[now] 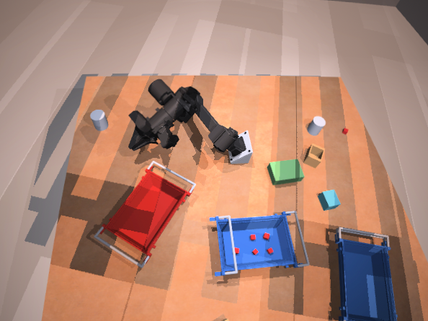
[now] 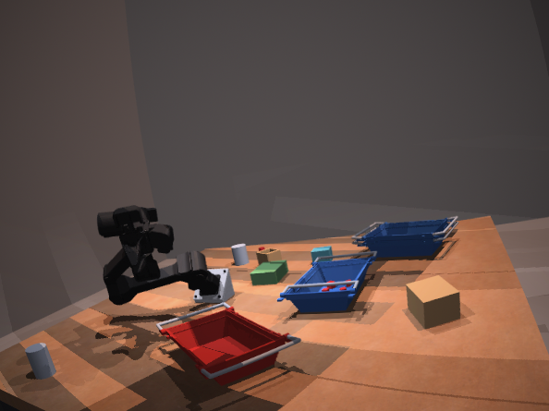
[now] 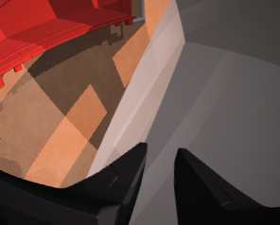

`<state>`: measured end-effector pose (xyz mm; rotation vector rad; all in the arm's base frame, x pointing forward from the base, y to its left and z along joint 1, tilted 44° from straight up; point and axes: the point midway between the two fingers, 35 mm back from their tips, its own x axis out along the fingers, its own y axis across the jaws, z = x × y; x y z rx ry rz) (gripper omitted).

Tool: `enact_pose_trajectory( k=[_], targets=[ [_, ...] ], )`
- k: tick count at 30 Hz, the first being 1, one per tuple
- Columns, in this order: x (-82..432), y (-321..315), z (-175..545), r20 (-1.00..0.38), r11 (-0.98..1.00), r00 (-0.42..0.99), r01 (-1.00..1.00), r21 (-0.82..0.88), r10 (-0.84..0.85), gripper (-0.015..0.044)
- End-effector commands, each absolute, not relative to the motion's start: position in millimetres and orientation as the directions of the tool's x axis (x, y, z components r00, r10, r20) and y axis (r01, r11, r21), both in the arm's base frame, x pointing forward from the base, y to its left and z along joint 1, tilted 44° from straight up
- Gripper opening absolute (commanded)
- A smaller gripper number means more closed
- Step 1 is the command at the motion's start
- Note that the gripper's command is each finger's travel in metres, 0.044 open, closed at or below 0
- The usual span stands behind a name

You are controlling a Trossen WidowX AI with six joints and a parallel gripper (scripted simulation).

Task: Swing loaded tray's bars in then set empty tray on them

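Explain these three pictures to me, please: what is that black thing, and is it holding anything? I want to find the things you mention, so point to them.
The black thing is a robot arm, bolted to a pale wedge-shaped base [image 1: 246, 158] [image 2: 226, 290]. Its gripper [image 1: 135, 136] [image 3: 162, 152] is a two-fingered hand; the fingers stand a little apart and hold nothing.

One picture looks down on the table, one looks across it, and one comes from a camera at the wrist.

On the table are a blue tray with small red blocks inside [image 1: 259, 260] [image 2: 319, 305], a red tray [image 1: 151, 208] [image 2: 222, 345] [image 3: 61, 24] and another blue tray [image 1: 364, 277] [image 2: 397, 246], both without blocks.
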<state>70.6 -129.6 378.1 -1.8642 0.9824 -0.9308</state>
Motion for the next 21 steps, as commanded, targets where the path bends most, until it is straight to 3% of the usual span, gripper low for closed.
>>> enact_pose_trajectory(
  k=[1, 12, 21],
  targets=[
    [108, -114, 397, 0.233, -0.382, 0.501, -0.219, -0.898, -0.834, 0.0081],
    [255, -42, 402, 0.084, -0.246, 0.760, -0.102, -0.964, -0.644, 0.0081],
    [349, 17, 350, -0.168, 0.028, 0.831, -0.181, -0.983, -0.530, 0.0081]
  ],
)
